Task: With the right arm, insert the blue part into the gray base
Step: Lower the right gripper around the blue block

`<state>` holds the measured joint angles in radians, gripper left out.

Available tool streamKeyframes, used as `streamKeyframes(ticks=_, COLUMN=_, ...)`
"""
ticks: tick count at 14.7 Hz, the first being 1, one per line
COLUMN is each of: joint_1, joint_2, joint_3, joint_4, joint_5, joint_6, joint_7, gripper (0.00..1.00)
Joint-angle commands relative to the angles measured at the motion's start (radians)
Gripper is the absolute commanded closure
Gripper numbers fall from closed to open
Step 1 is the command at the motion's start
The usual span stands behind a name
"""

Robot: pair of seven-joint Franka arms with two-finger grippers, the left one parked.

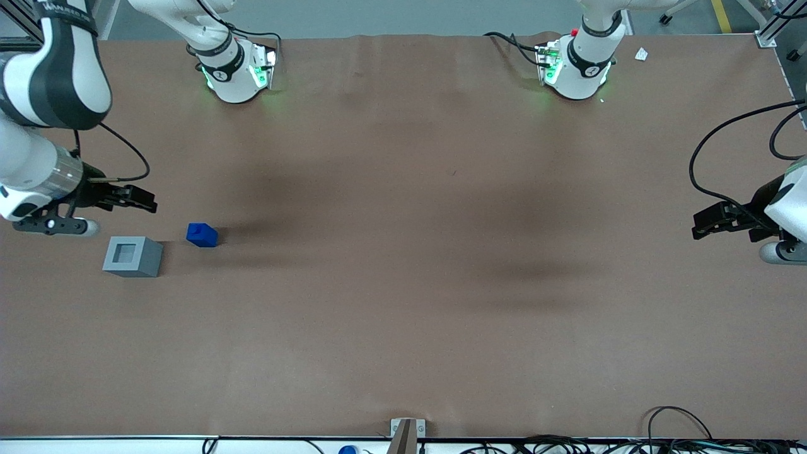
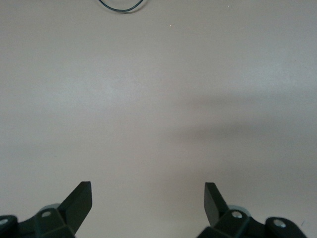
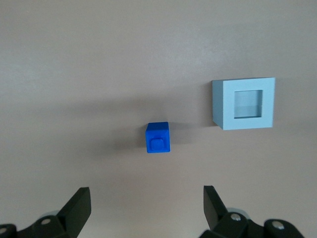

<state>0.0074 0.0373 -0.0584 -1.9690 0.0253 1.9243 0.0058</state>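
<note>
Front view: my black two-finger gripper (image 1: 146, 200) hangs at the left edge of the frame, at the end of my white, black-striped right arm (image 1: 44, 94), above the brown paper-covered table (image 1: 403, 315). The small bright blue plastic block (image 1: 202, 234), the blue part, sits on the table a little lower in the frame than my fingertips and just toward the frame's centre. The light gray cube-like base (image 1: 133, 256) stands beside it, nearer the front camera, apart from it, its square recess facing up and empty. Both lie close to me and well away from the parked arm's end of the table.

Right wrist view: my fingers (image 3: 79, 206) are spread wide, holding nothing. The blue part (image 3: 158, 137) lies ahead of them, roughly on the midline of the gap, with its narrower square stub facing the camera. The gray base (image 3: 243, 103) stands off to one side, clear of the blue part. I judge that I must move forward and descend to straddle the blue part.

Left wrist view: only bare table.
</note>
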Motion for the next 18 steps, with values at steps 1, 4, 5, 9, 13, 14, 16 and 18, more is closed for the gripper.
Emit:
streamKeyframes(ticks=1, joint_1=0.000, joint_2=-0.025, joint_3=0.005, joint_4=-0.123, joint_5=0.004, joint_6=0.125, joint_7=-0.001, gripper=0.00)
streamKeyframes(ticks=4, joint_1=0.000, joint_2=-0.017, joint_3=0.005, joint_4=-0.223, joint_5=0.004, joint_6=0.269, joint_7=-0.004, gripper=0.00)
streamKeyframes(ticks=5, joint_1=0.000, joint_2=-0.005, joint_3=0.005, joint_4=-0.240, joint_5=0.004, joint_6=0.303, joint_7=-0.004, gripper=0.00)
streamKeyframes(ticks=9, joint_1=0.000, joint_2=0.076, joint_3=0.005, joint_4=-0.255, joint_5=0.002, joint_6=0.376, joint_7=-0.006, gripper=0.01)
streamKeyframes(ticks=13, joint_1=0.000, joint_2=0.157, joint_3=0.006, joint_4=-0.280, joint_5=0.004, joint_6=0.481, joint_7=-0.007, gripper=0.08)
streamKeyframes(ticks=14, joint_1=0.002, joint_2=0.173, joint_3=0.006, joint_4=-0.294, joint_5=0.002, joint_6=0.520, joint_7=-0.007, gripper=0.09)
streamKeyframes(ticks=16, joint_1=0.009, joint_2=0.200, joint_3=0.006, joint_4=-0.303, joint_5=0.002, joint_6=0.559, joint_7=-0.009, gripper=0.12)
streamKeyframes(ticks=18, joint_1=0.013, joint_2=0.220, joint_3=0.006, joint_4=-0.303, joint_5=0.002, joint_6=0.568, joint_7=-0.013, gripper=0.15)
